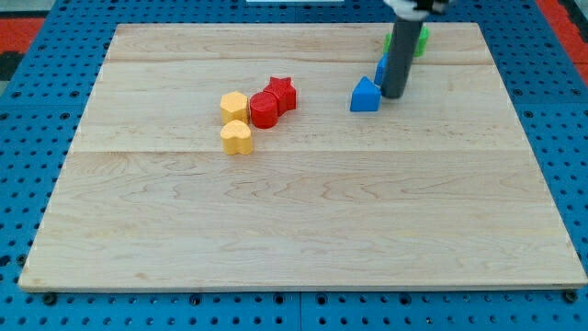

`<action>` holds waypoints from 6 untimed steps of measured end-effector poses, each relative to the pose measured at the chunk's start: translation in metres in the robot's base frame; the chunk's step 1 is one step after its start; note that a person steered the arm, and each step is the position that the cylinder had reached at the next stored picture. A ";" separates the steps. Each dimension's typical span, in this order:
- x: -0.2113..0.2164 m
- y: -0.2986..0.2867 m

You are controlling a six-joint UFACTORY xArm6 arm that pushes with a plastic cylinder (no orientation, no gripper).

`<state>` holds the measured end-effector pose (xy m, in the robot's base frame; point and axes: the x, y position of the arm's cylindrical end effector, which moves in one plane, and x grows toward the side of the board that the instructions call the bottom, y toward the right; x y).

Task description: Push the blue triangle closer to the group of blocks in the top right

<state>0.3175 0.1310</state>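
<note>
On the counter (303,221), going from the view's left, two yellow blocks come first: a yellow hexagon (234,106) with a yellow heart (237,138) just below it. Touching them on the right sit two red blocks, a red cylinder (264,110) and a red star (281,94). Farther right lies the blue triangle (365,96), in the upper right part of the counter, with my tip (393,96) just beside its right edge. There is no pincer, only the rod. The rod hides most of a second blue block (380,69) and a green block (421,39); their shapes cannot be made out.
</note>
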 end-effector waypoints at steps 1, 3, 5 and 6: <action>-0.028 0.001; 0.093 -0.004; -0.026 -0.047; 0.001 -0.048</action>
